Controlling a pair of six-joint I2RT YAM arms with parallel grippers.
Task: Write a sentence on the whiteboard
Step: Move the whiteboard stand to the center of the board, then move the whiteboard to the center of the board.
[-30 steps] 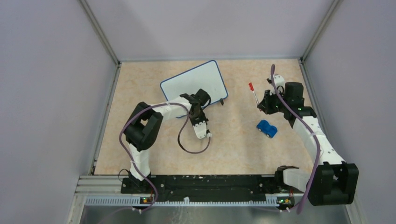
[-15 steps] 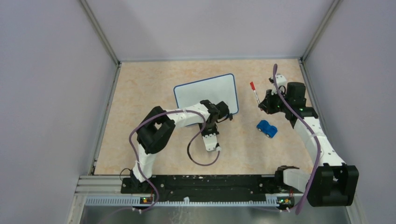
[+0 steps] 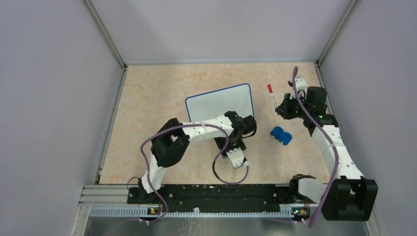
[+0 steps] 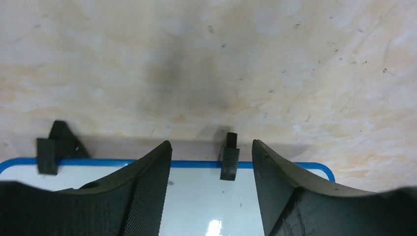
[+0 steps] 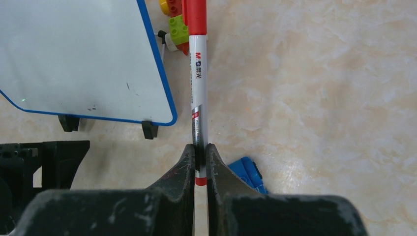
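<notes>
The whiteboard (image 3: 221, 102), white with a blue rim and black feet, lies on the table's middle. No red sentence shows on it, only small dark specks. My left gripper (image 3: 223, 141) is at the board's near edge. Its jaws stand apart, with a black foot (image 4: 229, 157) at the rim between them. My right gripper (image 3: 281, 110) is shut on a red-capped marker (image 3: 272, 96), to the right of the board. In the right wrist view the marker (image 5: 198, 88) sticks out past the fingers, beside the board's corner (image 5: 83, 59).
A blue toy car (image 3: 281, 135) sits on the table just below my right gripper, and it shows beside the fingers in the right wrist view (image 5: 248, 172). Small coloured bricks (image 5: 174, 19) lie beyond the marker's end. Purple walls enclose the table.
The whiteboard has slid right and turned, moving with my left gripper. My right gripper with the marker has shifted slightly right and tilted the marker more upright.
</notes>
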